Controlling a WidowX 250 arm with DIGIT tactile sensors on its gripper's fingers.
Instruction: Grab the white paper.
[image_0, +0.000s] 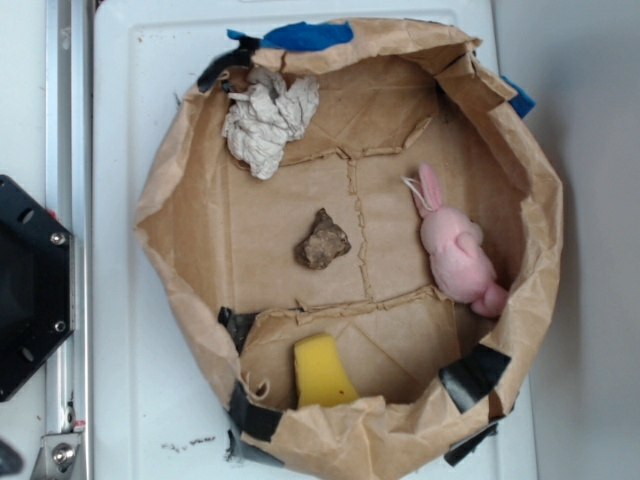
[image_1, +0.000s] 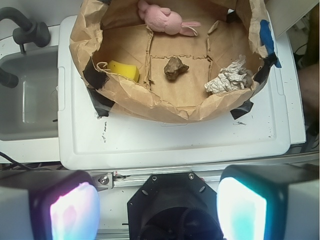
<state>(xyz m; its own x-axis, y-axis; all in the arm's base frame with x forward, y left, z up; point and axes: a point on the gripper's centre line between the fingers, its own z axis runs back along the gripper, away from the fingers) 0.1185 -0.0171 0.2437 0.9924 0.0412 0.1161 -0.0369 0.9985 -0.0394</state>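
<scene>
White paper (image_0: 268, 120) sits at eleven o'clock in the brown bag (image_0: 540, 200); gripper (image_1: 157, 207) hangs back, fingers spread wide, empty.

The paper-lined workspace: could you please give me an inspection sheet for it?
Surface: white plastic lid carrying a brown paper-bag basin patched with black and blue tape.
Job's things: crumpled white paper wad lies untouched in a corner of the basin.
Clutter: brown rock at centre; pink plush bunny by one wall; yellow sponge in another corner.
Gripper: gripper open, hanging outside the basin, empty.
Cables: black cable at the wrist view's left edge.
Surroundings: grey sink with a black faucet beside the lid; metal rail.
</scene>
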